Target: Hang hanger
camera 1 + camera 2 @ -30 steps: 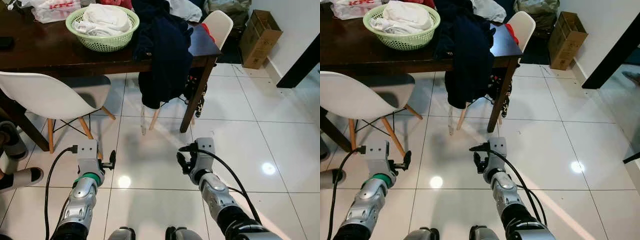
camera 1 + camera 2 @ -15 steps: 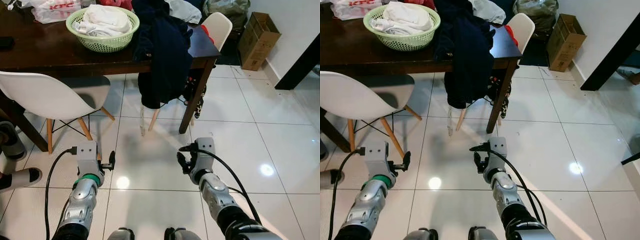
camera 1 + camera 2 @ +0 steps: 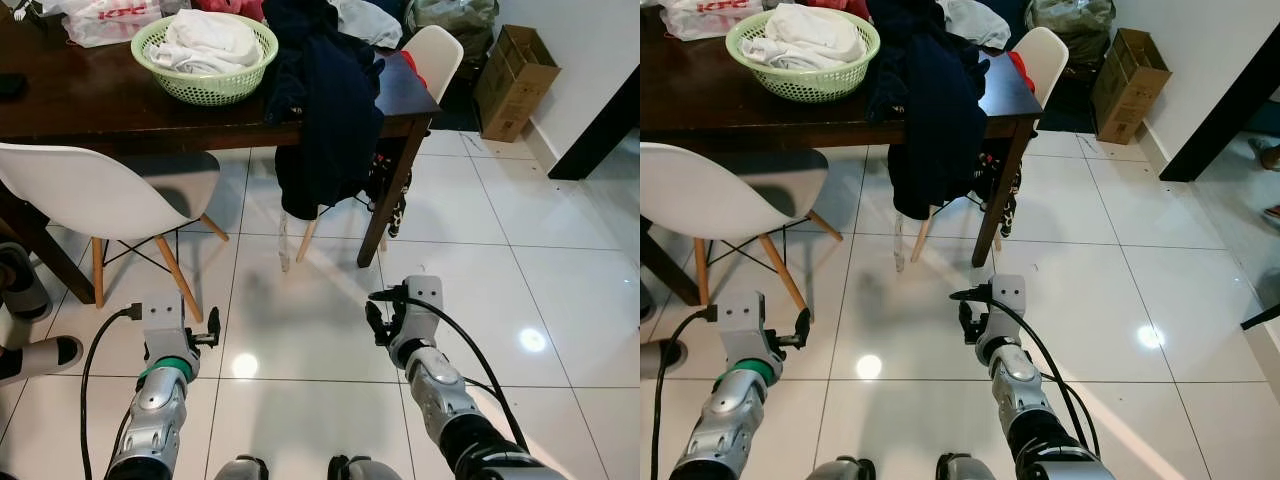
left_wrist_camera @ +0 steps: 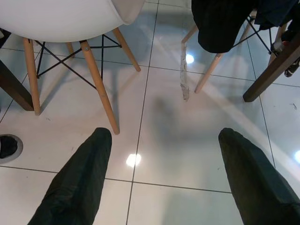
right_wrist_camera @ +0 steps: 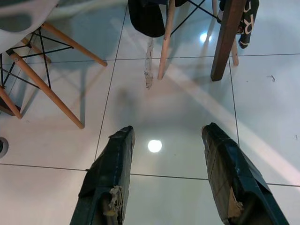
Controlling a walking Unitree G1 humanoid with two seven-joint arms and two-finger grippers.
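Scanning from my left, I see a person's foot in a dark slipper (image 3: 38, 357) on the white tiled floor (image 3: 560, 290), next to a white shell chair (image 3: 95, 195) with wooden legs, tucked under the dark wooden table (image 3: 90, 100). My left gripper (image 3: 212, 328) hangs low over the tiles in front of that chair; in its wrist view the two black fingers (image 4: 79, 183) stand wide apart with bare floor between them, holding nothing. On the table sits a green basket (image 3: 206, 84) of white laundry, with a white plastic bag (image 3: 110, 20) behind it. A dark garment (image 3: 325, 120) hangs over the table's near right corner and over a second white chair (image 3: 435, 50) there. My right gripper (image 3: 383, 318) hovers over the tiles below that corner; its wrist view shows its fingers (image 5: 110, 180) spread apart and empty, pointing toward the table leg (image 5: 226, 40). Farther right, a cardboard box (image 3: 517, 75) stands against the wall. I cannot make out a hanger anywhere; if one is under the dark garment, it is hidden.
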